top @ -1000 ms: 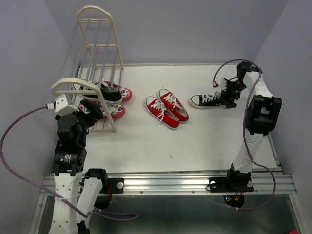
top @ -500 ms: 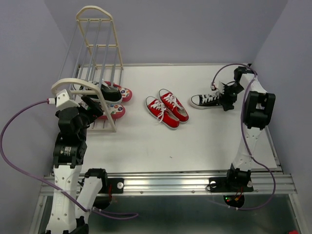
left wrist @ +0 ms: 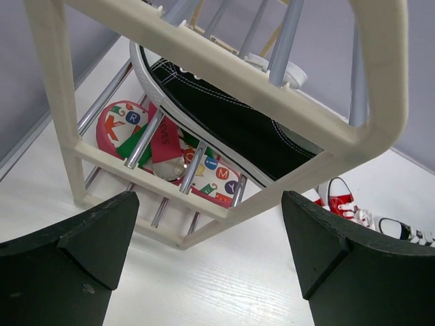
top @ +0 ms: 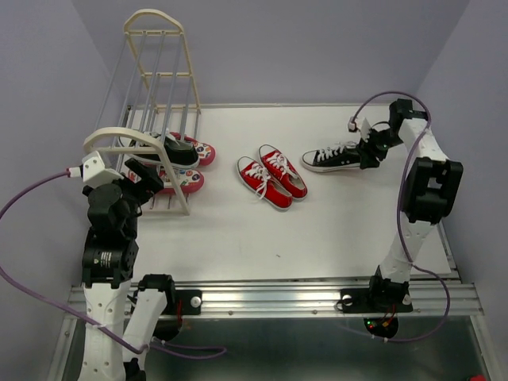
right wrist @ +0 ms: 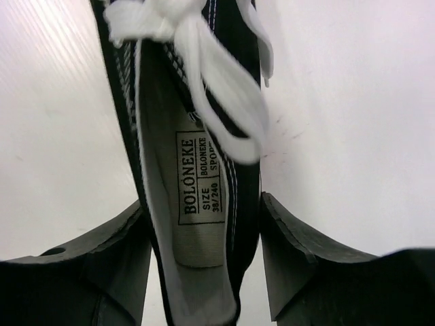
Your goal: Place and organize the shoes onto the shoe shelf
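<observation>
The left arm (top: 107, 238) stands folded upright, its pincer (left wrist: 207, 204) spread wide. The right arm (top: 425, 190) reaches far forward with the wrist bent down. Its pincer (right wrist: 202, 204) presses both sides of the black sneaker (top: 332, 159) at the heel.

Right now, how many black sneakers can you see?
2. One black sneaker lies on the shelf at left, above the flip-flops; the other black sneaker is on the table at right, its heel between the right gripper's fingers. No others show.
</observation>
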`<state>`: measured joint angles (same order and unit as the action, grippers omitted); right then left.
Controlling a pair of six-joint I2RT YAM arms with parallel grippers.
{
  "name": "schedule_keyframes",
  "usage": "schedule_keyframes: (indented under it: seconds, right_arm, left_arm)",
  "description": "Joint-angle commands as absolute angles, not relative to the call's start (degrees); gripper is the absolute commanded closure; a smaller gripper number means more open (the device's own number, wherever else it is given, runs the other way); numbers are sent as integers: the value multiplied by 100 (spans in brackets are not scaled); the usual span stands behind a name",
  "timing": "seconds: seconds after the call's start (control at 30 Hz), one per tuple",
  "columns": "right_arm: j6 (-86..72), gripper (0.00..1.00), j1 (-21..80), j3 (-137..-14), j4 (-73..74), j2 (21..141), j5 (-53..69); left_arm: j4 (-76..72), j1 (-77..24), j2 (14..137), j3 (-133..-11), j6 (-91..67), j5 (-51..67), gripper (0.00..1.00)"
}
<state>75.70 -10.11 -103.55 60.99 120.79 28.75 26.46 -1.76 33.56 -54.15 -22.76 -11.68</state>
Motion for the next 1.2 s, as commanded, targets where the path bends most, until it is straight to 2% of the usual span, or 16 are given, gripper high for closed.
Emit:
schedule_keyframes:
  seconds: [0.0, 0.13, 0.17, 0.23, 0.33, 0.7, 0.8, 0.83, 0.97, 1.03, 1.1, 1.13, 1.17]
  right_arm:
    - [5610, 99, -494, -10196, 4616, 10751, 3649]
    - [4179, 99, 692, -10037, 3913, 10266, 2480]
    - [3331, 99, 894, -10185, 3676, 10248, 2522]
    - [2701, 99, 975, -10335, 3299, 10266, 2873]
    - [1762, 99, 1046, -9925, 2099, 9959, 3068]
    - [1494, 99, 1169, -10046, 1951, 9598, 2339]
    - [1433, 99, 1169, -8936, 2004, 9168, 1480]
    - [1328, 99, 1169, -8930, 1978, 9036, 1303]
    - [50, 99, 1169, -6941, 1250, 8491, 486]
    - [-334, 99, 1169, -6776, 1116, 8577, 700]
    - [-490, 99, 1169, -6899, 1817, 8648, 678]
    - [-640, 96, 1169, -6699, 1785, 8527, 433]
    - [-798, 85, 1169, -6419, 1706, 8369, 396]
  left_arm:
    - [2496, -141, 3147, -5563, -2224, -1257, 1]
    - [2470, -141, 2971, -5468, -2250, -1265, 1]
    - [2435, -141, 2927, -5423, -2250, -1274, 1]
    - [2347, -141, 2839, -5301, -2259, -1283, 1]
    - [2320, -141, 2839, -5247, -2241, -1222, 1]
    - [2109, -141, 2663, -4992, -2285, -1125, 1]
    - [2127, -141, 2663, -4949, -2303, -1108, 1]
    - [2118, -149, 2654, -4922, -2320, -1099, 1]
    - [2074, -141, 2689, -4852, -2356, -1099, 1]
    - [2004, -141, 2803, -4878, -2356, -1046, 1]
    - [1978, -141, 2943, -4887, -2320, -932, 1]
    - [1899, -141, 2997, -4817, -2312, -766, 1]
    - [1898, -123, 3032, -4808, -2303, -704, 1]
